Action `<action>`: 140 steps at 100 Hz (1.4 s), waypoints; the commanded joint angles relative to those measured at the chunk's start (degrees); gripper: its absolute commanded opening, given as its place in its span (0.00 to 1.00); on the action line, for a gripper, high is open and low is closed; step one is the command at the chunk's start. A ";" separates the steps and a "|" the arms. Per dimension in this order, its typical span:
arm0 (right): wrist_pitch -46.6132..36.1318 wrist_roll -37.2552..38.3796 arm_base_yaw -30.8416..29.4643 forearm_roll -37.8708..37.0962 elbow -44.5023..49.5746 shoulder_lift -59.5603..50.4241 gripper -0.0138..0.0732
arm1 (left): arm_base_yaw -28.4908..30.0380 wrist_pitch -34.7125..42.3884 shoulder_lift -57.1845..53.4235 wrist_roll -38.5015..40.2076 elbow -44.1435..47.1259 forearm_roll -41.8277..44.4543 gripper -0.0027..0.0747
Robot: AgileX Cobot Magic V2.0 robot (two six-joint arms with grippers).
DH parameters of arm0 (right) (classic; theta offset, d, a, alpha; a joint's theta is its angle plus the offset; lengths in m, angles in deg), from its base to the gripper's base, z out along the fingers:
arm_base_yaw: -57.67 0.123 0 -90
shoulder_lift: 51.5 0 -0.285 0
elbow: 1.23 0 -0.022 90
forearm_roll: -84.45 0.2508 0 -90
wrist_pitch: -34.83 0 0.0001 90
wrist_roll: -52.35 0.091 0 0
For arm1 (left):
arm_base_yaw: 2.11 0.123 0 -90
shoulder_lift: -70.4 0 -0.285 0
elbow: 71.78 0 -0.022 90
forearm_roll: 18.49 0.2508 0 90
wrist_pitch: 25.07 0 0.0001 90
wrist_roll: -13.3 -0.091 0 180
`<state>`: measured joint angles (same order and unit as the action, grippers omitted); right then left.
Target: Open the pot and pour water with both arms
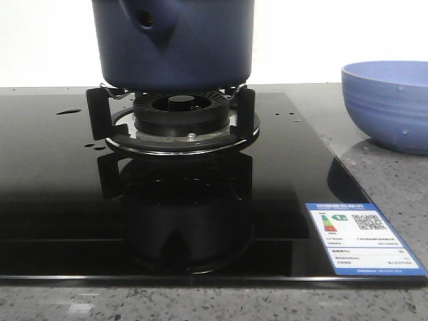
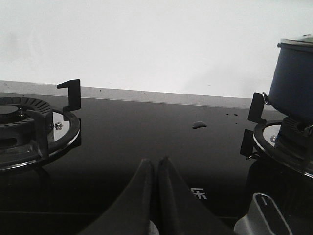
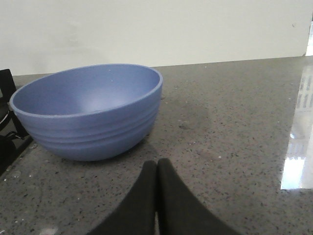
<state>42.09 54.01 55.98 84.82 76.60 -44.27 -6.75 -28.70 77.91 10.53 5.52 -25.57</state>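
Note:
The dark navy pot point(image 1: 174, 43) stands on the gas burner's trivet point(image 1: 172, 117), its hollow handle stub point(image 1: 147, 20) facing the camera; its top is cut off in the front view. The left wrist view catches the pot point(image 2: 293, 81) with a metal-rimmed lid point(image 2: 297, 42) on it. Water shows as small drops and a puddle point(image 2: 199, 125) on the black glass hob point(image 1: 53, 194). My left gripper point(image 2: 156, 160) is shut and empty, low over the hob, apart from the pot. The right gripper point(image 3: 156, 161) is shut, empty, above the counter in front of the bowl. Neither gripper shows in the front view.
A light blue ribbed bowl point(image 1: 391, 103) sits on the grey speckled counter point(image 3: 230, 127) right of the hob; it looks empty point(image 3: 88, 110). A second burner point(image 2: 29, 129) lies on the hob's left side. A control knob point(image 2: 259, 215) and an energy label point(image 1: 361, 237) are near the front edge.

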 commanded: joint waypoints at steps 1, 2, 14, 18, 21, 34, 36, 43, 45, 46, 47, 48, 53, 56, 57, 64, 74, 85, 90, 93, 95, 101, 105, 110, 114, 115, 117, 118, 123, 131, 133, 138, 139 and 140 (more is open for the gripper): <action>-4.24 -0.08 0.01 -0.68 1.44 -1.03 0.08 | 0.11 4.25 -1.39 0.59 1.89 -0.11 0.01; -4.24 -0.08 0.01 -0.68 1.44 -1.03 0.08 | 0.11 4.25 -1.39 0.59 1.89 -0.11 0.01; -4.24 -0.08 0.01 -0.68 1.44 -1.03 0.08 | 0.11 4.25 -1.39 0.59 1.89 -0.11 0.01; -4.24 -0.08 0.01 -0.68 1.44 -1.03 0.08 | 0.11 4.25 -1.39 0.59 1.89 -0.11 0.01; -4.24 -0.08 0.01 -0.68 1.44 -1.03 0.08 | 0.11 4.25 -1.39 0.59 1.89 -0.11 0.01; -4.24 -0.08 0.01 -0.68 1.44 -1.03 0.08 | 0.11 4.25 -1.39 0.59 1.89 -0.11 0.01; -4.24 -0.08 0.01 -0.68 1.44 -1.03 0.08 | 0.11 4.25 -1.39 0.59 1.89 -0.11 0.01; -4.24 -0.08 0.01 -0.68 1.44 -1.03 0.08 | 0.11 4.25 -1.39 0.59 1.89 -0.11 0.01; -4.24 -0.08 0.01 -0.68 1.44 -1.03 0.08 | 0.11 4.25 -1.39 0.59 1.89 -0.11 0.01; -4.24 -0.08 0.01 -0.68 1.44 -1.03 0.08 | 0.11 4.25 -1.39 0.59 1.89 -0.11 0.01; -4.24 -0.08 0.01 -0.68 1.44 -1.03 0.08 | 0.11 4.25 -1.39 0.59 1.89 -0.11 0.01; -4.24 -0.08 0.01 -0.68 1.44 -1.03 0.08 | 0.11 4.25 -1.39 0.59 1.89 -0.11 0.01; -4.24 -0.08 0.01 -0.68 1.44 -1.03 0.08 | 0.11 4.25 -1.39 0.59 1.89 -0.11 0.01; -4.24 -0.08 0.01 -0.68 1.44 -1.03 0.08 | 0.11 4.25 -1.39 0.59 1.89 -0.11 0.01; -4.24 -0.08 0.01 -0.68 1.44 -1.03 0.08 | 0.11 4.25 -1.39 0.59 1.89 -0.11 0.01; -4.24 -0.08 0.01 -0.68 1.44 -1.03 0.08 | 0.11 4.25 -1.39 0.59 1.89 -0.11 0.01; -4.24 -0.08 0.01 -0.68 1.44 -1.03 0.08 | 0.11 4.25 -1.39 0.59 1.89 -0.11 0.01; -4.24 -0.08 0.01 -0.68 1.44 -1.03 0.08 | 0.11 4.25 -1.39 0.59 1.89 -0.11 0.01; -4.36 -0.08 0.01 -0.68 1.44 -1.03 0.08 | 0.11 4.25 -1.39 0.59 1.89 -0.11 0.01; -4.36 -0.08 0.01 -0.68 1.44 -1.03 0.08 | 0.11 4.25 -1.39 0.59 1.89 -0.11 0.01; -4.36 -0.08 0.01 -0.68 1.44 -1.03 0.08 | 0.11 4.25 -1.39 0.59 1.89 -0.11 0.01; -4.36 -0.08 0.01 -0.68 1.44 -1.03 0.08 | 0.11 4.25 -1.39 0.59 1.89 -0.11 0.01; -4.36 -0.08 0.01 -0.68 1.44 -1.03 0.08 | 0.11 4.25 -1.39 0.59 1.89 -0.11 0.01; -4.36 -0.08 0.01 -0.01 1.44 -1.03 0.08 | 0.11 4.25 -1.39 0.59 1.89 -0.84 0.01; -4.36 -0.08 0.01 2.56 1.44 -1.03 0.08 | 0.11 4.25 -1.39 0.59 1.89 -2.10 0.01; -4.36 -0.08 0.01 3.04 1.44 -1.03 0.08 | 0.11 4.25 -1.39 0.59 1.89 -2.33 0.01; -4.36 -0.08 0.01 4.59 1.44 -1.03 0.08 | 0.11 4.25 -1.39 0.59 1.89 -3.04 0.01; -4.36 -0.08 0.01 5.65 1.44 -1.03 0.08 | 0.11 4.25 -1.39 0.59 1.89 -3.30 0.01; -4.36 -0.08 0.01 9.52 1.44 -1.03 0.08 | 0.11 4.25 -1.39 0.59 1.89 -5.55 0.01; -4.65 -0.08 0.01 14.31 1.44 -1.03 0.08 | 0.11 4.25 -1.39 0.59 1.89 -9.55 0.01; -4.76 -0.08 0.01 15.24 1.44 -1.03 0.08 | 0.11 4.25 -1.39 0.59 1.89 -10.35 0.01; -5.37 -0.08 0.01 18.75 1.44 -1.03 0.08 | 0.11 4.37 -1.39 0.59 1.89 -12.01 0.01; -5.43 -0.08 0.01 19.27 1.44 -1.03 0.08 | 0.11 4.37 -1.39 0.59 1.89 -12.01 0.01; -5.53 -0.08 0.01 19.79 1.44 -1.03 0.08 | 0.11 4.50 -1.39 0.59 1.89 -12.48 0.01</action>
<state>41.98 54.01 55.98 99.42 76.60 -44.27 -6.75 -28.70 77.91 10.53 5.52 -34.45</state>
